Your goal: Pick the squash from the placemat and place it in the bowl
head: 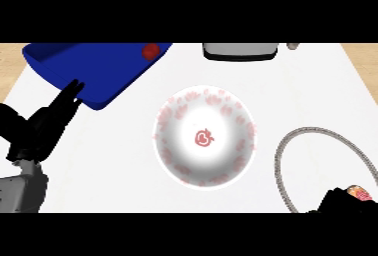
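Right robot hand [341, 200] curled round squash [359, 193], right of bowl [205, 136]. Squash likely stiff, smooth, light; grip mid-body. Left robot hand [46, 125] open, empty.

We find no readable text, label, brand or number anywhere; the only mark is a small red emblem at the centre of the white bowl [205, 136], ringed by faint red blotches along its rim, and we cannot make any letter or figure out of it
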### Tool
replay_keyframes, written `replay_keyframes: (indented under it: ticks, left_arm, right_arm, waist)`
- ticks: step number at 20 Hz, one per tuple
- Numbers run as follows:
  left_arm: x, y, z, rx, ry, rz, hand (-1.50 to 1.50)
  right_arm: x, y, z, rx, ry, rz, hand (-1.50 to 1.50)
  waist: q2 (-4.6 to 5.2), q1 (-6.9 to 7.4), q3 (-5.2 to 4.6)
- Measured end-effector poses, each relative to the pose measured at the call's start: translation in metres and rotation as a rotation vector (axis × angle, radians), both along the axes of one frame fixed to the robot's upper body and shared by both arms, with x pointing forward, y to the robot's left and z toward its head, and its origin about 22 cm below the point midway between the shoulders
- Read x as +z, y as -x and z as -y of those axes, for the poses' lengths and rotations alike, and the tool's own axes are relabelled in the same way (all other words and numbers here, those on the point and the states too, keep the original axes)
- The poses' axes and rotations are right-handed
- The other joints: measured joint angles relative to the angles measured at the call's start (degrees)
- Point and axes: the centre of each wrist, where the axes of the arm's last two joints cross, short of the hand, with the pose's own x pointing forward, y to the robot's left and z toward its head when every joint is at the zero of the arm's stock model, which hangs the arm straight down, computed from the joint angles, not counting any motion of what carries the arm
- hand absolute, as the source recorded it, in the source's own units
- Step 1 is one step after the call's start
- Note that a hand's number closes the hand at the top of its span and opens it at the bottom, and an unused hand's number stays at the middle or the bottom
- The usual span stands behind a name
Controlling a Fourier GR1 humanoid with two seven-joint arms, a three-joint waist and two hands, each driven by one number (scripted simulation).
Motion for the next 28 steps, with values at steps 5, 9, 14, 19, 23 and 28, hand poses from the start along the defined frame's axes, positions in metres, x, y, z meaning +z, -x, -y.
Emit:
replay_keyframes:
  ticks: [5, 9, 14, 19, 23, 28]
  left_arm:
    - [0.0, -0.002, 0.004, -0.013, 0.002, -0.001, 0.0]
    - [-0.002, -0.004, 0.009, -0.024, 0.003, -0.002, 0.0]
    - [-0.003, -0.007, 0.014, -0.029, 0.007, 0.008, 0.0]
    - [-0.005, -0.006, 0.007, -0.034, 0.01, 0.003, 0.0]
    - [-0.005, -0.005, 0.011, -0.03, 0.009, 0.002, 0.0]
    - [-0.005, -0.005, 0.006, -0.029, 0.011, 0.002, 0.0]
  right_arm:
    - [0.016, -0.018, -0.03, 0.004, -0.056, 0.041, 1.5]
    - [0.039, -0.034, -0.06, 0.01, -0.097, 0.096, 1.5]
    - [0.074, -0.053, -0.101, 0.08, -0.181, 0.216, 1.5]
    - [0.098, -0.09, -0.133, 0.071, -0.193, 0.254, 1.5]
    - [0.103, -0.126, -0.149, 0.028, -0.173, 0.227, 1.5]
    - [0.088, -0.176, -0.155, -0.008, -0.191, 0.171, 1.5]
  waist:
    - [0.11, 0.78, -0.03]
    - [0.15, 1.41, 0.01]
    - [0.12, 1.62, 0.15]
    - [0.23, 1.67, 0.23]
    - [0.31, 1.68, 0.33]
    - [0.46, 1.59, 0.4]
